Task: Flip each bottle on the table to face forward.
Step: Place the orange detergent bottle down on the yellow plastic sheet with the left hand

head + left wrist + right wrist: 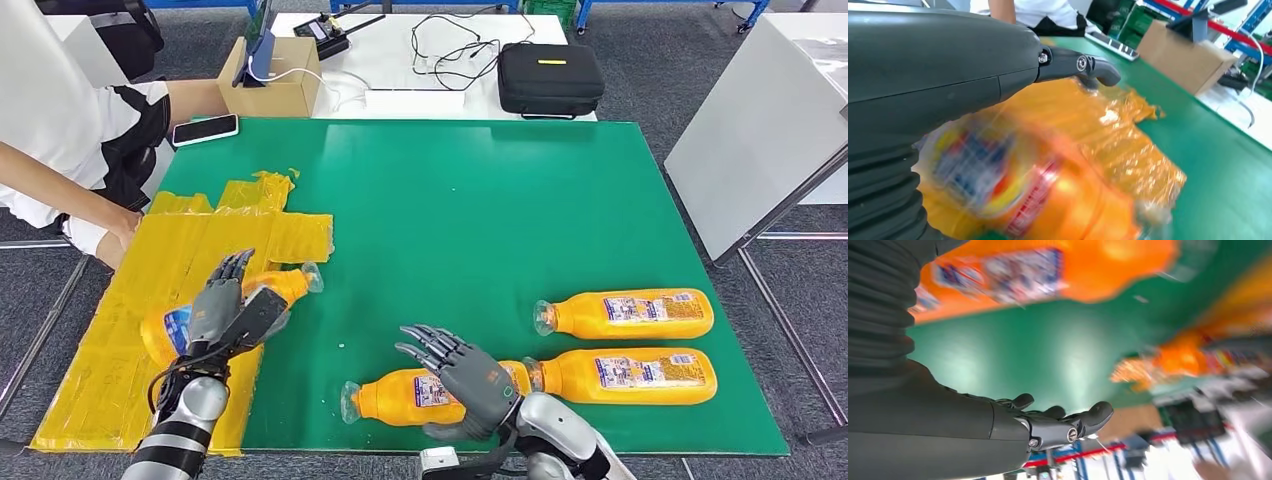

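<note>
Lying on their sides on the green table (480, 200) are four orange bottles with blue and white labels; the writing is too small to read. From the head view, the left hand (222, 305) hovers with its fingers open over one bottle (165, 330) on the yellow tape patch (130, 330) at eight o'clock. The right hand (465, 378), fingers spread and holding nothing, hovers over a second bottle (405, 397) at six o'clock. Two more bottles (625, 314) (625, 375) lie at four o'clock. From the left wrist view, a blurry bottle (1048, 190) sits under the grey thumb (1083, 67). From the right wrist view, the open fingers (1093, 415) hang apart from a blurry bottle (1048, 270).
</note>
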Motion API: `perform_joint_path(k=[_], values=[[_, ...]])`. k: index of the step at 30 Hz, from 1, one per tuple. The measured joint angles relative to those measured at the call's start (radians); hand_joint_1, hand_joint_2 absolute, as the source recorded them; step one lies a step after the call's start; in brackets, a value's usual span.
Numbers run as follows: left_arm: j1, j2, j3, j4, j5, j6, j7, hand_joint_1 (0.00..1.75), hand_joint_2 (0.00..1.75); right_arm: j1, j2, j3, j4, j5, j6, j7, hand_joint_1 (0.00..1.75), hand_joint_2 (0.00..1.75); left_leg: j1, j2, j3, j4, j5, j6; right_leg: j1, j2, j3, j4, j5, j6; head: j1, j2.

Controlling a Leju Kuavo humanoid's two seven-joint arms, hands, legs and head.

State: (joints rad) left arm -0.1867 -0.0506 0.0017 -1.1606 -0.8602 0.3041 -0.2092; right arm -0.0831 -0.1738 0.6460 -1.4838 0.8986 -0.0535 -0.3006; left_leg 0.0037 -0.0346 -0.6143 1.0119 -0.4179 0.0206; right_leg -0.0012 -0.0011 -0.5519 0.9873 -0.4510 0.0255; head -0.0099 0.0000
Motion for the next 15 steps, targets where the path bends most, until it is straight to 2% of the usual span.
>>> perform_joint_path(k=[4, 15], values=[[0.021, -0.008, 0.003, -0.011, 0.013, -0.006, -0.002, 0.0, 0.0, -0.003, -0.017, 0.005, 0.035, 0.068, -0.032, 0.072, 0.0, 1.75, 0.0, 0.0, 0.0, 0.0, 0.0, 0.0, 0.0, 0.0, 0.0, 0.0, 0.0, 0.0, 0.0, 0.0], [0.07, -0.022, 0.01, -0.053, 0.05, 0.0, -0.011, 0.0, 0.0, -0.025, -0.023, 0.019, 0.108, 0.22, -0.063, 0.234, 0.0, 1.75, 0.0, 0.0, 0.0, 0.0, 0.0, 0.0, 0.0, 0.0, -0.001, 0.0, 0.0, 0.0, 0.0, 0.0]])
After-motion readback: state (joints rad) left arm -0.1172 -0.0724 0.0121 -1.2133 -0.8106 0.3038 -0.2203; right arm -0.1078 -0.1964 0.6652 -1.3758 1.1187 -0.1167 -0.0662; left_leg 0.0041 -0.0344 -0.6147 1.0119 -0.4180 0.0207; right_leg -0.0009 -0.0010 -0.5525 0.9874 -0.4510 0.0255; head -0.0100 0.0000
